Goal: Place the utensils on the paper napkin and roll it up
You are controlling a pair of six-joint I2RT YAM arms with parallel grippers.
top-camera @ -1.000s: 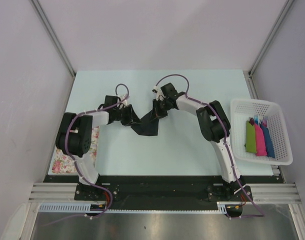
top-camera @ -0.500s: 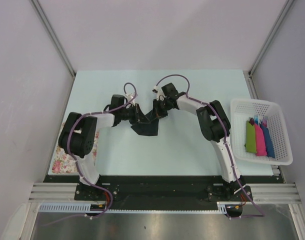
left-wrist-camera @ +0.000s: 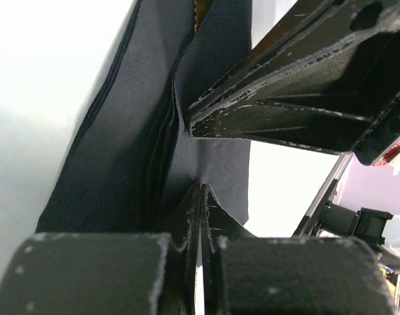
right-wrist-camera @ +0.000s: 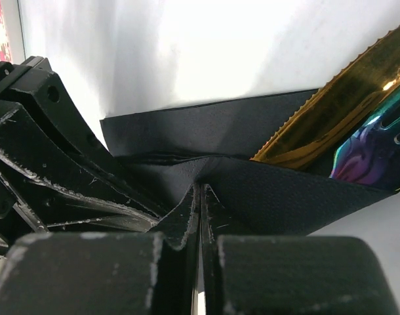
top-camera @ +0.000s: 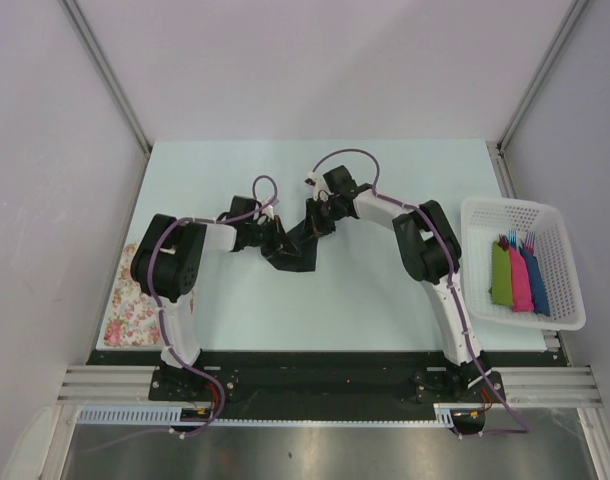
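Note:
The black paper napkin (top-camera: 297, 252) lies folded at the table's middle, between both arms. My left gripper (top-camera: 276, 240) is shut on a fold of the napkin (left-wrist-camera: 147, 151). My right gripper (top-camera: 310, 226) is shut on the napkin's upper part (right-wrist-camera: 265, 190). The two grippers are almost touching; the right gripper's fingers (left-wrist-camera: 298, 98) cross the left wrist view. A serrated yellow-orange utensil (right-wrist-camera: 331, 115) pokes out of the folded napkin in the right wrist view, with an iridescent purple-blue piece (right-wrist-camera: 370, 147) next to it. The rest of the utensils are hidden in the napkin.
A white basket (top-camera: 478, 225) at the right edge holds green, pink and blue bundles (top-camera: 517, 277) with fork tips. A floral pink-and-cream cloth (top-camera: 120, 305) lies at the near left, partly under the left arm.
My left gripper has moved right toward the right gripper, with its fingers open, and has just closed on the napkin; the napkin's shape is about unchanged. The right gripper has stayed in place.

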